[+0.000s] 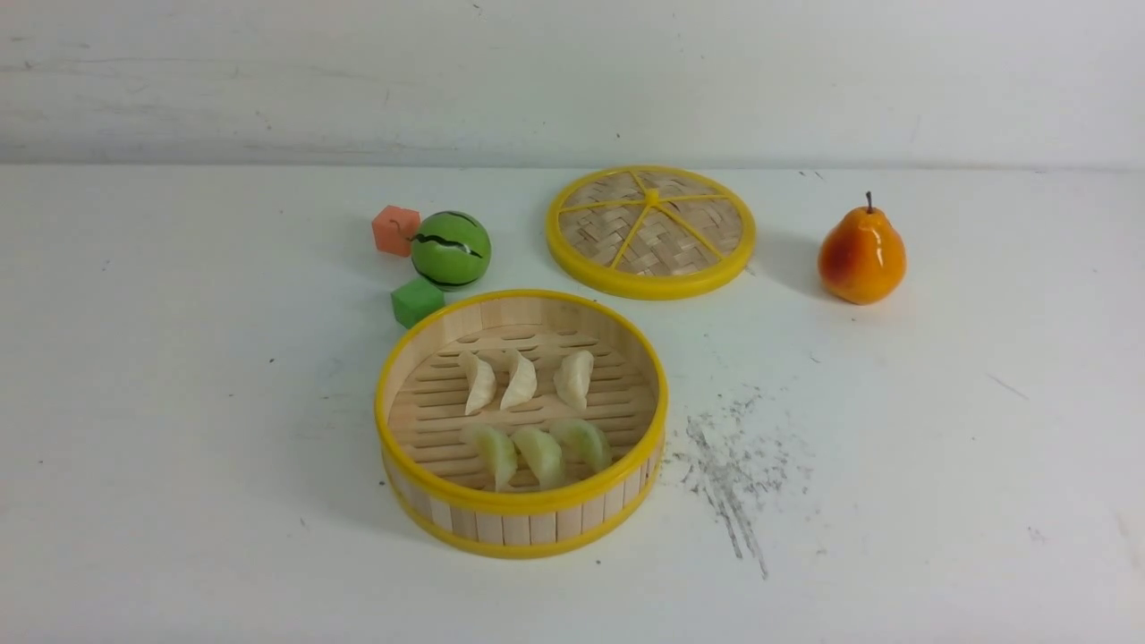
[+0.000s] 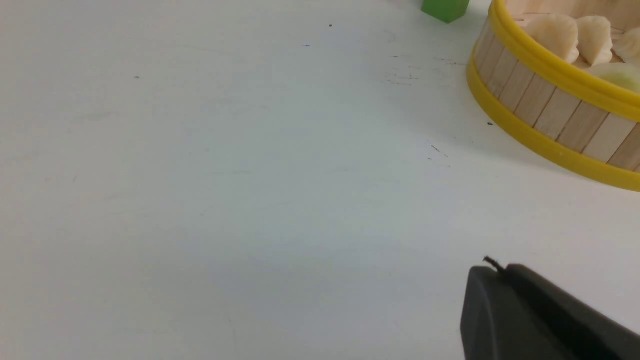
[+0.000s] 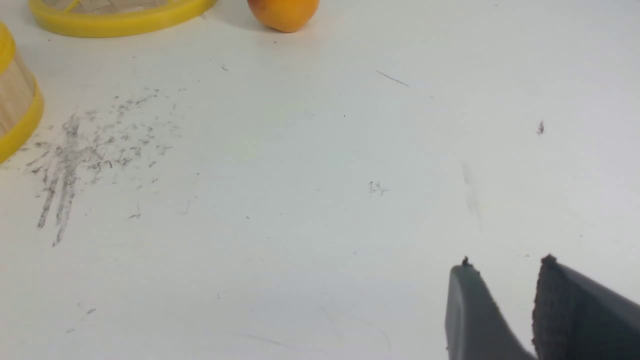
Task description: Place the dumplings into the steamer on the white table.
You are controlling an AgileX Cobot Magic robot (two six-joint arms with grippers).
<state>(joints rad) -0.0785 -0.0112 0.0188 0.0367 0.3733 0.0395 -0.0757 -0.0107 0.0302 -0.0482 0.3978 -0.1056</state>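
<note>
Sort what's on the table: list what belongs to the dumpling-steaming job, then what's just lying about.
Job: six dumplings, all already inside the steamer, and the steamer lid, on the white table.

Lying about: pear, toy watermelon, orange cube, green cube.

Partly seen items, wrist views

Round yellow-rimmed bamboo steamer [image 2: 555,107], green cube [image 2: 445,9], flat woven yellow-rimmed lid [image 3: 117,17], orange pear [image 3: 283,12]: each cropped by a frame edge.

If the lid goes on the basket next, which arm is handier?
Probably the right: the lid lies toward the robot's right of the steamer, and the right gripper stands open with nothing in it, while the left gripper is shut.
</note>
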